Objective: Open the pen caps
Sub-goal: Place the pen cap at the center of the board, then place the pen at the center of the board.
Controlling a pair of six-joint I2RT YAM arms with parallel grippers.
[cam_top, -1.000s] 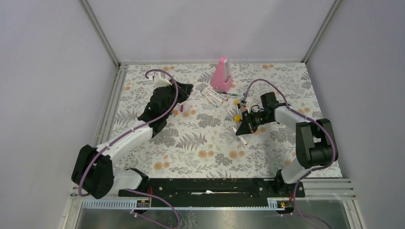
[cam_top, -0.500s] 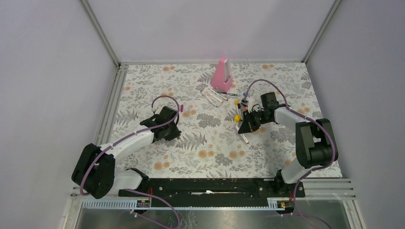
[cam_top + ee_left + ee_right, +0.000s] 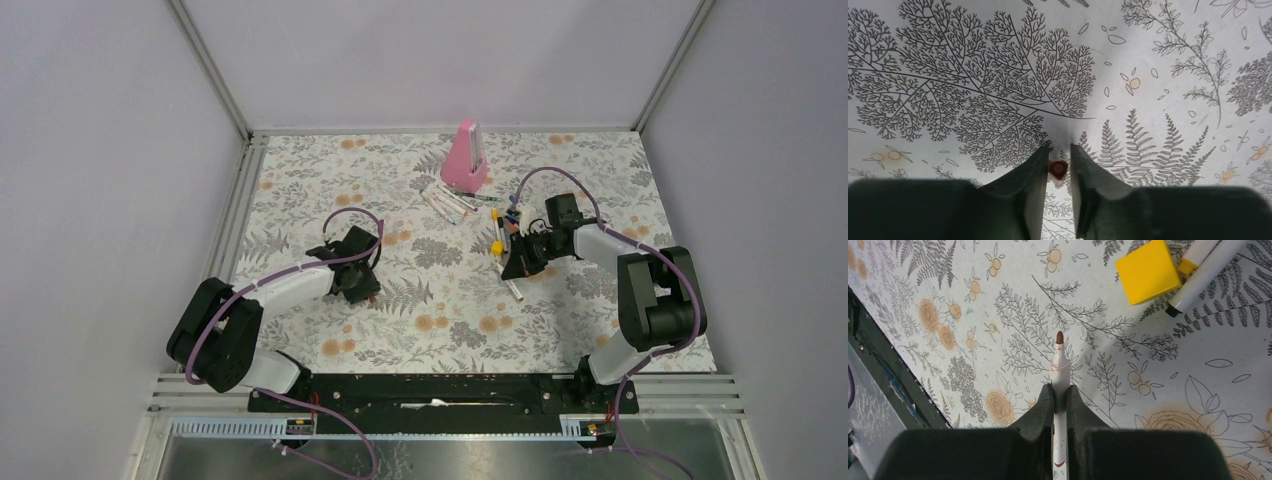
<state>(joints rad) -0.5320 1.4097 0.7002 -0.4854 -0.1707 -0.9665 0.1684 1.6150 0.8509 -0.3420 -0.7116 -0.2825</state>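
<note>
My left gripper [image 3: 1059, 150] [image 3: 365, 285] is low over the floral mat at the left middle. Its jaws stand slightly apart. A small dark red pen cap [image 3: 1058, 168] sits end-on between the fingertips, touching the left finger, with a thin gap to the right one. My right gripper [image 3: 1060, 387] [image 3: 515, 262] is shut on a white pen barrel [image 3: 1060, 365] whose brown tip is bare and points away from the wrist. A yellow block [image 3: 1147, 271] [image 3: 497, 245] lies just beyond it beside two more white pens [image 3: 1205, 270].
A tall pink wedge-shaped object [image 3: 465, 158] stands at the back centre. A cluster of white pens [image 3: 450, 203] lies in front of it. The black base rail [image 3: 440, 388] runs along the near edge.
My left arm has pulled back from the far left-centre of the mat towards the near side and come down close to the mat. My right gripper has stayed almost in place with the pen.
</note>
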